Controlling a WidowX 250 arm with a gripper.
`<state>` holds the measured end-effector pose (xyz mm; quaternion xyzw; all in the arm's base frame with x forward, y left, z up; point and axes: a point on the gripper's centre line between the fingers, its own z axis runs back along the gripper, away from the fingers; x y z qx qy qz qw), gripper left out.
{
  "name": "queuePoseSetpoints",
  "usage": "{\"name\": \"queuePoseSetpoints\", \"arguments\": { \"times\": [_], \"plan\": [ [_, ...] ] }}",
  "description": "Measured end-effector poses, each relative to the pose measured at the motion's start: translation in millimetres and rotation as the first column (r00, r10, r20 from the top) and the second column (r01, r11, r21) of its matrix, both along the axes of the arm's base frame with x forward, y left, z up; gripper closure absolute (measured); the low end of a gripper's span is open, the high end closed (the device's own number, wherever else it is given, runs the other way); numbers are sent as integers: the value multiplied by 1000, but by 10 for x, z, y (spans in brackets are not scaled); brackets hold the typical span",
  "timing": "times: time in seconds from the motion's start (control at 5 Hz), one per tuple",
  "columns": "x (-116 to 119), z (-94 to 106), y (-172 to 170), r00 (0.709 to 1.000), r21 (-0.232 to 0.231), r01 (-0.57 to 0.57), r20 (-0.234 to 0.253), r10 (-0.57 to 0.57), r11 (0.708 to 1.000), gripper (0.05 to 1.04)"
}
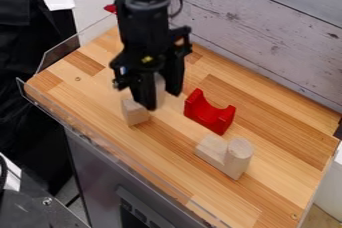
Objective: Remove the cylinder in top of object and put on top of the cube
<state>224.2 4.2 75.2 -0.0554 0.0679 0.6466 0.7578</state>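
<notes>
The black gripper (160,97) hangs over the left-centre of the wooden board, its fingers shut on a pale wooden cylinder (160,88). The cylinder stands roughly upright between them, partly hidden by the nearer finger. Just left of and below the fingers is a pale wooden cube (136,113), its upper right part covered by the gripper. To the right of the gripper lies a red curved block (209,113), its hollow facing up with nothing in it. Whether the held cylinder touches anything below cannot be told.
A pale wooden block (212,149) lies at the lower right, with another upright wooden cylinder (238,156) against its right end. A clear low wall (60,54) borders the board's left side, and a whitewashed plank wall (267,37) rises behind.
</notes>
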Motion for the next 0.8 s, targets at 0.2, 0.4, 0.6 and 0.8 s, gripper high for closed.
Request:
{"name": "queuePoseSetpoints", "arguments": {
  "times": [0.2,0.4,0.6,0.8],
  "plan": [
    [51,-82,36,999,-16,31,-10,-31,999,553],
    [86,-82,126,1000,-9,21,1,-21,1000,553],
    [127,-40,278,1000,9,-7,19,7,1000,553],
    [104,-33,360,1000,11,-23,15,23,1000,554]
  ]
}}
